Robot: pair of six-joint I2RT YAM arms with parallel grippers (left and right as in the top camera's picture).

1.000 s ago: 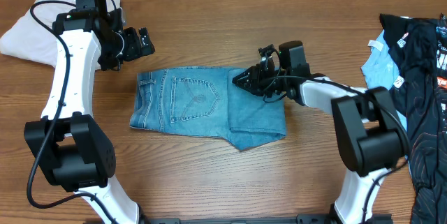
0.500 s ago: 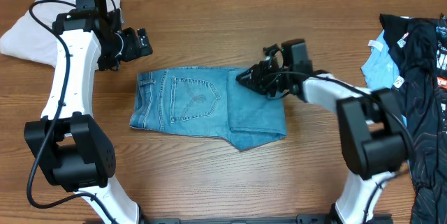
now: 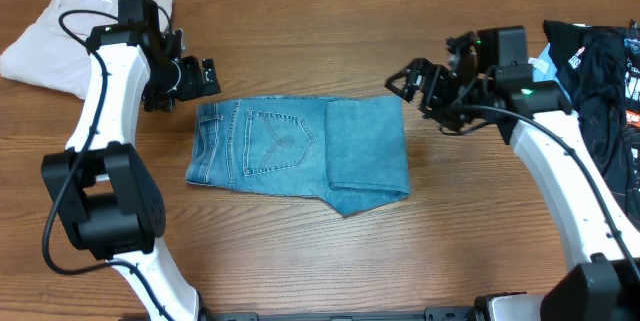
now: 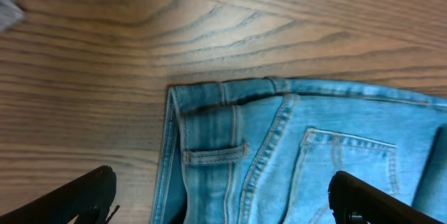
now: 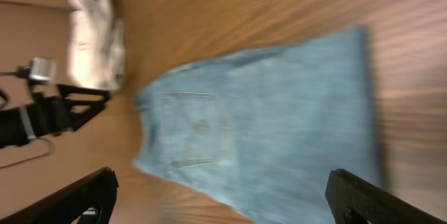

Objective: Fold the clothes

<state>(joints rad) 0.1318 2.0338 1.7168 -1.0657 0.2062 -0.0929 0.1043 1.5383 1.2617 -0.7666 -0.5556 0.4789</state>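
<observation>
Light blue jeans point(image 3: 300, 151) — paler stitching — on brown wood-grain table point(image 3: 300, 251).

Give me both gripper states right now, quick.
Left gripper: open, holding nothing, by the waistband end of the jeans.
Right gripper: open, holding nothing.

Light blue jeans point(image 3: 300, 151) lie folded flat mid-table — back pockets up, waistband leftward.

My right fingers point(image 3: 402, 72) have withdrawn rightward off the folded corner of the jeans point(image 3: 290, 146) and now stand spread, clear of the cloth. That corner has settled flat.
</observation>
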